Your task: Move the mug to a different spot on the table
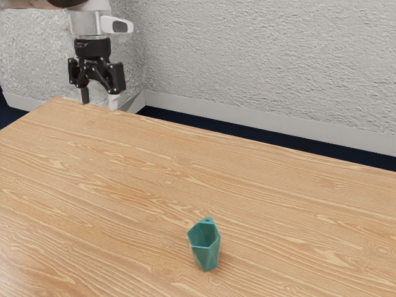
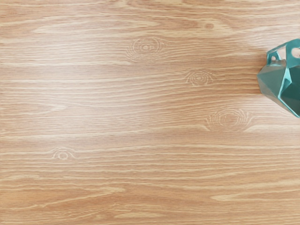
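The gripper (image 1: 98, 99) hung high above the far edge of the table (image 1: 260, 167), toward the exterior view's left end of that edge. Its fingers (image 1: 83, 96) pointed straight down and stood apart, with nothing between them. Bare table (image 2: 140, 117) lay directly under the hand.

The mug (image 1: 205, 245) stood well apart from the gripper, close to the near edge of the table and to the exterior view's right of the hand. It was a teal, faceted mug, upright, with its long axis vertical and its opening up. A small handle (image 1: 207, 220) sat at the rim on the side turned toward the far edge. In the wrist view the mug (image 2: 283, 75) appeared off to one side of the hand's centre line, which confirmed that the gripper was not yet above it.

The governing relation was the diagonal offset. The mug lay toward the near edge and toward the exterior view's right, and far below the fingers. By judgement, the step in hand was the approach. It called for travel across the table until the mug sat centred under the hand, then a descent with the fingers on either side of the body. The slanted facets might let the mug slip or tip under an off-centre grip.
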{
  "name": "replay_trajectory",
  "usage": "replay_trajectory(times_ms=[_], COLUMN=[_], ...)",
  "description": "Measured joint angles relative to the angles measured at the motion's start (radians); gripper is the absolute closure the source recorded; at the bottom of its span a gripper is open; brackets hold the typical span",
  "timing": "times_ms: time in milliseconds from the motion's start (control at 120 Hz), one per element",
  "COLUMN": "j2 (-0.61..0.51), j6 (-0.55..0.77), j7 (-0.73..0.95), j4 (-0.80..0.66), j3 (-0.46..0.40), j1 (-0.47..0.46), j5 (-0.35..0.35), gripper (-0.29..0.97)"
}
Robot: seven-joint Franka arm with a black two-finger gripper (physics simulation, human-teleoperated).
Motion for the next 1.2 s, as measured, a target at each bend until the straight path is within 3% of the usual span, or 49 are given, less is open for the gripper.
replay_trajectory(times_ms=[125,342,450,558,842,1200], j2=[-0.044,-0.171,-0.175,-0.122,-0.043,0.092], j6=[0.14,0.411,0.548,0.649,0.812,1.016], j7=[0.003,-0.022,-0.064,-0.129,-0.339,-0.596], j4=[-0.057,-0.399,-0.524,-0.601,-0.68,-0.686], j3=[0.001,-0.001,-0.001,-0.001,0.0,0.0], j1=[-0.002,-0.059,-0.154,-0.188,-0.229,-0.332], j5=[0.005,-0.003,-0.009,-0.056,-0.165,-0.186], gripper=[0.02,0.02,0.02,0.02,0.02,0.02])
